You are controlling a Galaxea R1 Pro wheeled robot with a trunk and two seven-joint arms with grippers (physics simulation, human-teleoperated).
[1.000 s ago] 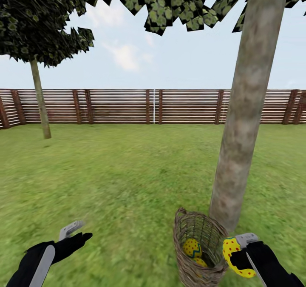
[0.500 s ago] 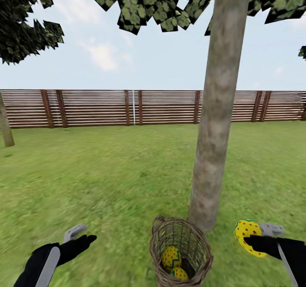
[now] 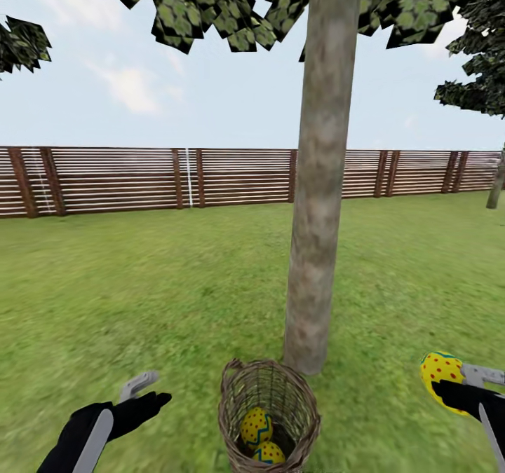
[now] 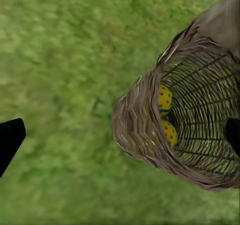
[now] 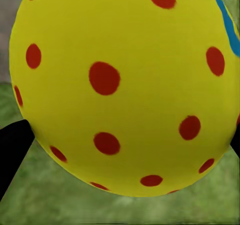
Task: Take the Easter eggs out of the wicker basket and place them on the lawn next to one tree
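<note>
The wicker basket [image 3: 268, 417] stands on the lawn [image 3: 161, 298] at the foot of the thick-trunked tree [image 3: 312, 249]. Two Easter eggs [image 3: 257, 425] lie inside it, also seen through the rim in the left wrist view as eggs [image 4: 165, 99] in the basket [image 4: 145, 135]. My right gripper [image 3: 456, 383] is shut on the third egg [image 3: 440, 371], held above the grass to the right of the trunk; this egg [image 5: 125, 85] looms close in the right wrist view. My left gripper [image 3: 147, 390] hangs open left of the basket, holding nothing.
A brown slatted fence [image 3: 126, 179] closes off the lawn at the back. Another tree [image 3: 496, 186] stands at the far right by the fence. Open grass lies on both sides of the trunk.
The camera has swung right, so tree and basket sit further left in the picture. My right gripper has carried the egg away from the basket's rim, out to the right of the trunk.
</note>
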